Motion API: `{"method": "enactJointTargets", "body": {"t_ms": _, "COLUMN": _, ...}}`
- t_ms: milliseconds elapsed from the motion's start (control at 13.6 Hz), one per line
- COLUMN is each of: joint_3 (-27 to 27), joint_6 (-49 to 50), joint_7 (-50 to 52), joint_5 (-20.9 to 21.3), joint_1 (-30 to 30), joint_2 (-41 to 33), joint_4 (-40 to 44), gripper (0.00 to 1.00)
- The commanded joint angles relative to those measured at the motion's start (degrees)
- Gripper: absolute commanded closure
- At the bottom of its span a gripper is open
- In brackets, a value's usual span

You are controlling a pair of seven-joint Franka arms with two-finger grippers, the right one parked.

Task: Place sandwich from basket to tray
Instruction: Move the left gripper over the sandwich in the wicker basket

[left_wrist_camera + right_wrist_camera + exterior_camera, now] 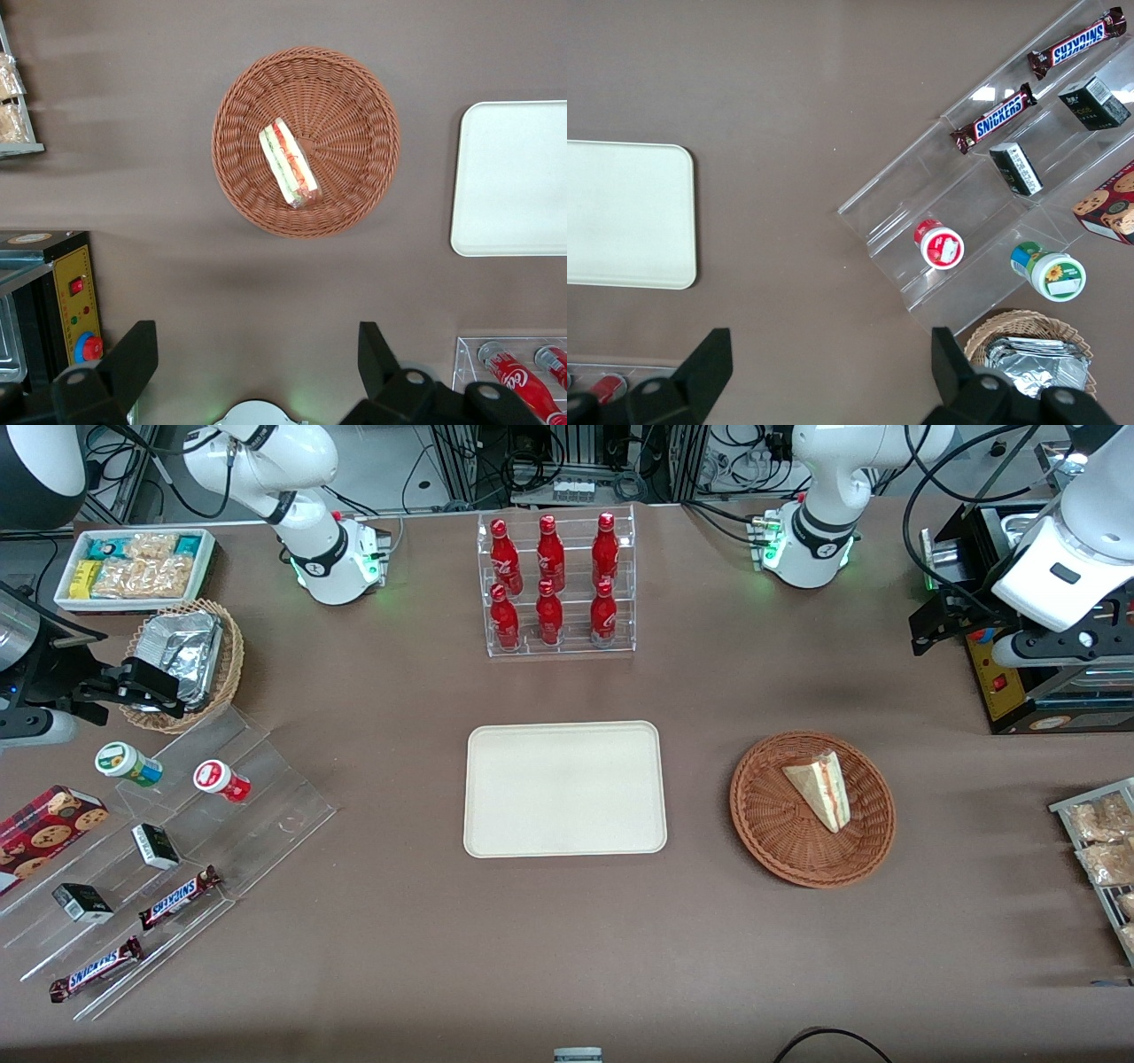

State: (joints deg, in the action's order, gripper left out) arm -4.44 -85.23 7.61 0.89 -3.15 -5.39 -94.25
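The sandwich [819, 788] is a pale bread wedge with red, pink and green filling. It lies in the shallow reddish-brown wicker basket [771, 841], also seen in the left wrist view [288, 164] with the basket [354, 115] around it. The cream tray [564, 788] sits bare beside the basket, toward the parked arm's end, and its edge shows in the left wrist view [514, 177]. My left gripper [930, 631] hangs high above the table, farther from the front camera than the basket. In the left wrist view it [257, 332] is open wide and holds nothing.
A clear rack of red bottles [556, 584] stands farther from the front camera than the tray. A black appliance [1019, 682] is to one side of my gripper. A wire rack of snack packets [1099, 841] lies at the working arm's end. Stepped clear shelves [177, 841] and a foil-packet basket [190, 660] lie at the parked arm's end.
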Motion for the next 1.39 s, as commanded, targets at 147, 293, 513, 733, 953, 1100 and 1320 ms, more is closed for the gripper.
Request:
{"method": "enactJointTargets", "body": {"t_ms": 147, "joint_3": 0.7, "joint_6": -0.5, "joint_7": -0.2, "joint_5": -0.6, "joint_1": 0.1, "joint_2": 0.5, "joint_4": -0.1, "gripper": 0.0}}
{"method": "enactJointTargets", "body": {"t_ms": 293, "joint_3": 1.7, "joint_6": -4.1, "joint_7": 0.2, "joint_5": -1.1, "joint_1": 0.1, "joint_2": 0.0, "joint_4": -4.3, "gripper": 0.0}}
{"method": "enactJointTargets", "body": {"t_ms": 513, "joint_3": 2.3, "joint_6": -13.1, "joint_7": 6.3, "joint_5": -1.0, "joint_1": -0.2, "joint_2": -1.8, "joint_4": -13.3, "gripper": 0.0}}
{"method": "enactJointTargets", "body": {"t_ms": 733, "joint_3": -0.4, "joint_6": -21.1, "joint_7": 19.6, "joint_5": -0.5, "joint_1": -0.5, "joint_2": -1.6, "joint_4": -18.6, "gripper": 0.0}}
{"method": "enactJointTargets", "body": {"t_ms": 953, "joint_3": -2.4, "joint_6": -28.2, "joint_7": 25.3, "joint_5": -0.5, "joint_1": -0.6, "joint_2": -1.2, "joint_4": -24.0, "gripper": 0.0}}
{"method": "enactJointTargets", "body": {"t_ms": 1100, "joint_3": -2.9, "joint_6": -30.3, "joint_7": 27.9, "joint_5": -0.8, "joint_1": -0.6, "joint_2": 1.2, "joint_4": -25.3, "gripper": 0.0}}
{"method": "enactJointTargets", "body": {"t_ms": 1320, "joint_3": -2.9, "joint_6": -30.6, "joint_7": 27.8, "joint_5": -0.3, "joint_1": -0.6, "joint_2": 4.0, "joint_4": -25.6, "gripper": 0.0}}
